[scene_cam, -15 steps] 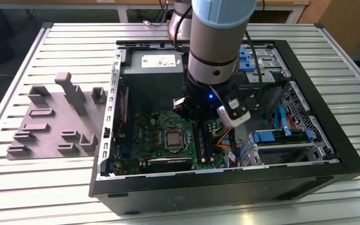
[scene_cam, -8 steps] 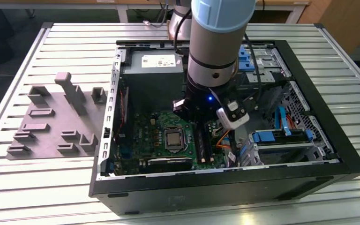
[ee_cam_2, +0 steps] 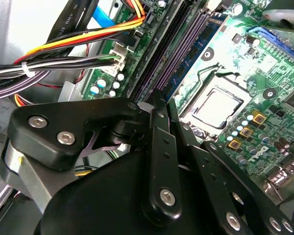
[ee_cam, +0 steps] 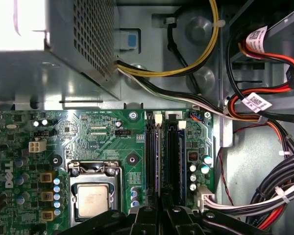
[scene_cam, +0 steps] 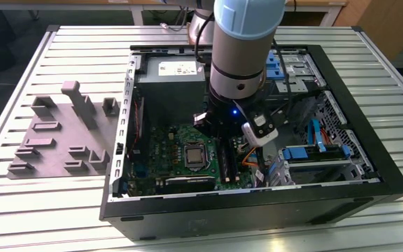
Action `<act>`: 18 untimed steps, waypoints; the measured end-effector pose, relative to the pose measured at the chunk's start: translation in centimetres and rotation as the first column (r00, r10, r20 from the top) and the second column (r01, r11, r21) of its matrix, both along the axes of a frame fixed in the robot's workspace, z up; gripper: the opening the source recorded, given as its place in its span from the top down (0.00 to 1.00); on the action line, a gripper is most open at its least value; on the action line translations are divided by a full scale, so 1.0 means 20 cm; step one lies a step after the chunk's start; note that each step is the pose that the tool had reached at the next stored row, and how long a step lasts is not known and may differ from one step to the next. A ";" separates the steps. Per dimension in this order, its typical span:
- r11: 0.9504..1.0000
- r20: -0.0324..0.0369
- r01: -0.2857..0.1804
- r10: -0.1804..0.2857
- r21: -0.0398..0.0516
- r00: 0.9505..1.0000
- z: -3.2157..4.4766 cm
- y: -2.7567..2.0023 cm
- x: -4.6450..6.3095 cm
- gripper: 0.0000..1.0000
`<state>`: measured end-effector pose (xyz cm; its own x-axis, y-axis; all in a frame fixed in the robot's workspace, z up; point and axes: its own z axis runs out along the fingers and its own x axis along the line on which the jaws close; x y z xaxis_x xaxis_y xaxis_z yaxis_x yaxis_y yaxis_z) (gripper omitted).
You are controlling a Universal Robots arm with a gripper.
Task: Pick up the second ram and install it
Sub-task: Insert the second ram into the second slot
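Stands open on the slatted counter [scene_cam: 61, 47]: a black computer case [scene_cam: 369, 173] holding a green motherboard [ee_cam: 103, 142] with its processor socket [ee_cam: 93, 198], a grey power supply [scene_cam: 170, 89], bundled cables [ee_cam: 264, 110] and blue drive trays [scene_cam: 314, 153]. Reaches down into that case by the arm [scene_cam: 247, 47], with the pincer [ee_cam_2: 164, 105] poised right over the long memory slots [ee_cam: 151, 156], where the second ram [ee_cam: 172, 161] stands on edge beside the socket. The pincer is nearly closed.
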<state>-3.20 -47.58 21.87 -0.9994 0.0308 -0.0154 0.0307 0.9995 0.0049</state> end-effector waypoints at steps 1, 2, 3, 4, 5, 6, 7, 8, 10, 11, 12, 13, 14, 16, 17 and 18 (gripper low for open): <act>1.000 0.000 0.000 0.000 0.000 1.000 -0.002 0.000 0.00 0.86; 1.000 0.000 0.001 -0.001 0.000 1.000 -0.005 0.000 0.00 0.86; 1.000 0.000 0.001 -0.001 0.000 1.000 -0.007 0.000 0.00 0.86; 1.000 0.000 0.001 -0.001 0.000 1.000 -0.009 0.000 0.00 0.86; 1.000 0.000 0.002 -0.002 0.000 1.000 -0.011 0.000 0.00 0.86; 1.000 0.000 0.002 -0.002 0.000 1.000 -0.013 0.000 0.00 0.86; 1.000 0.000 0.002 -0.002 0.000 1.000 -0.015 0.000 0.00 0.86; 1.000 0.000 0.002 -0.002 0.000 1.000 -0.016 0.000 0.00 0.86; 1.000 0.000 0.003 -0.003 0.000 1.000 -0.018 0.000 0.00 0.86; 1.000 0.000 0.003 -0.003 0.000 1.000 -0.019 0.000 0.00 0.86; 1.000 0.000 0.003 -0.003 0.000 1.000 -0.020 0.000 0.00 0.86; 1.000 0.000 0.003 -0.003 0.000 1.000 -0.021 0.000 0.00 0.86; 1.000 0.000 0.003 -0.003 0.000 1.000 -0.021 0.000 0.00 0.86; 1.000 0.000 0.003 -0.003 0.000 1.000 -0.024 0.000 0.00 0.86; 1.000 0.000 0.003 -0.003 0.000 1.000 -0.025 0.000 0.00 0.86; 1.000 0.000 0.003 -0.003 -0.001 1.000 -0.026 0.000 0.00 0.86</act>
